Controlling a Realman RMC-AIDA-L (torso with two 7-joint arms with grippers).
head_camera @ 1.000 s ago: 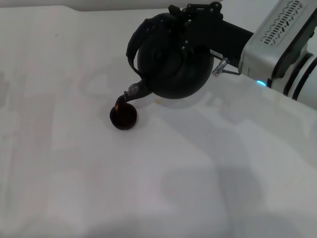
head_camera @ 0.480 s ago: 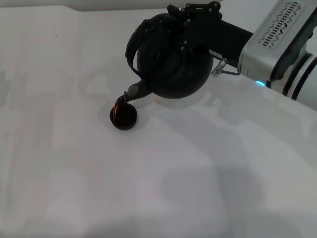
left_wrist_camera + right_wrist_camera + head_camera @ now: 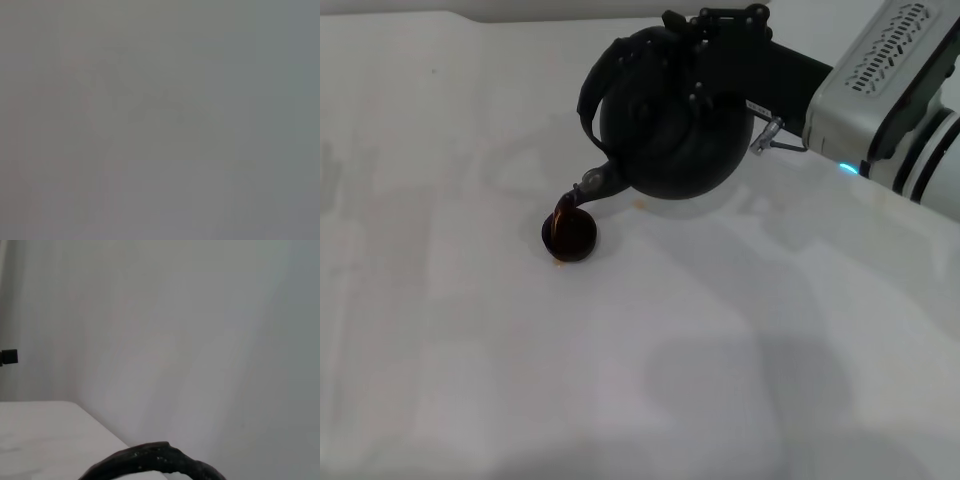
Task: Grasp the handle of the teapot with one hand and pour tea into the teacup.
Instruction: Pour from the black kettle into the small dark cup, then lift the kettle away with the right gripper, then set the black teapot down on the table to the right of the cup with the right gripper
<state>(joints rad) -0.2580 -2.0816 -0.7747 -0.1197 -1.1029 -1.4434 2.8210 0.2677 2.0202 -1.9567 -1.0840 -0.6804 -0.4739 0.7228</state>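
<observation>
- Up in the air, the right hand (image 3: 720,45) was clenched around the handle (image 3: 605,70) of the teapot (image 3: 670,125), with its black fingers (image 3: 695,30) wrapped over the top of the pot.
- That hand came in from the right side on a white and grey arm (image 3: 885,90), and a small blue light (image 3: 844,167) glowed on the arm.
- The big round black teapot hung above the white table (image 3: 650,350), tipped over to the left, so its spout (image 3: 590,183) pointed down.
- A thin stream of reddish-brown tea (image 3: 562,208) ran from the spout into the teacup (image 3: 569,235).
- The tiny dark teacup stood upright on the table, just below the spout and a bit to the left of the pot.
- A small orange spot (image 3: 557,259) showed on the table right beside the cup.
- The teapot's grey shadow lay on the table under it and toward the right.
- From the right wrist, a curved black piece of the handle (image 3: 150,462) showed, with a pale wall behind it.
- The left wrist saw only grey blur, and just a black tip of the left hand was to be seen, at the left edge of the right wrist's view.
</observation>
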